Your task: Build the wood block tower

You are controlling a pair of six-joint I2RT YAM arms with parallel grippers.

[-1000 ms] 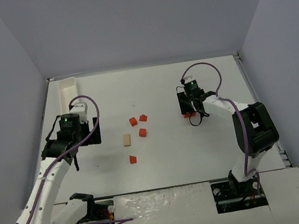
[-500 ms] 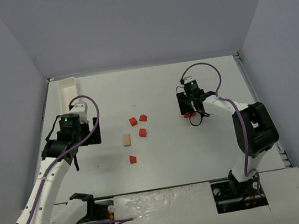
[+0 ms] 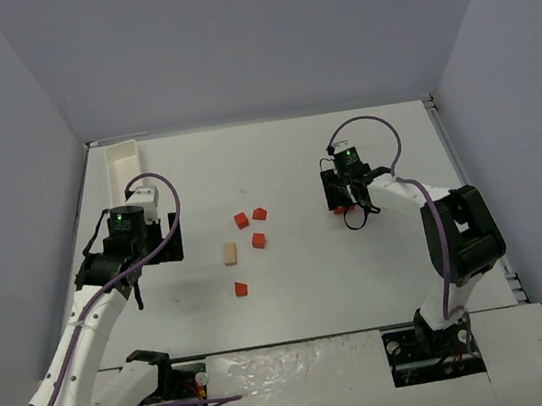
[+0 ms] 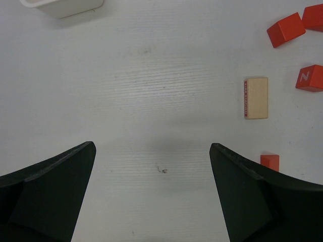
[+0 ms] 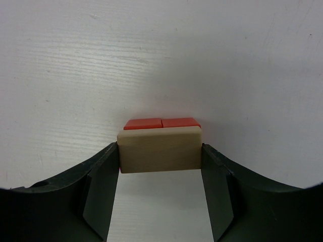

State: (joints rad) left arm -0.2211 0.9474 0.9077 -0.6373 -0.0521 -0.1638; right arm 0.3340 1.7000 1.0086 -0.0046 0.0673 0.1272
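The wood block tower stands at the right of the table as two red cubes (image 5: 161,123) side by side (image 3: 338,211). My right gripper (image 5: 160,154) is shut on a pale tan block (image 5: 159,149), gripping its two ends. The block hangs level, directly over the cubes. Whether it touches them I cannot tell. In the top view the right gripper (image 3: 346,203) hides most of the cubes. My left gripper (image 4: 152,147) is wide open over bare table, left of the loose blocks, with nothing between its fingers. From above the left gripper (image 3: 156,247) is at the table's left.
Mid-table lie loose red cubes (image 3: 241,220), (image 3: 259,214), (image 3: 258,240), (image 3: 241,289) and a tan block (image 3: 229,254), the last also in the left wrist view (image 4: 256,98). A long white tray (image 3: 124,163) sits at the back left corner.
The right gripper with the tan block has shifted very slightly over the red cubes, hiding more of them. The left arm has not moved.
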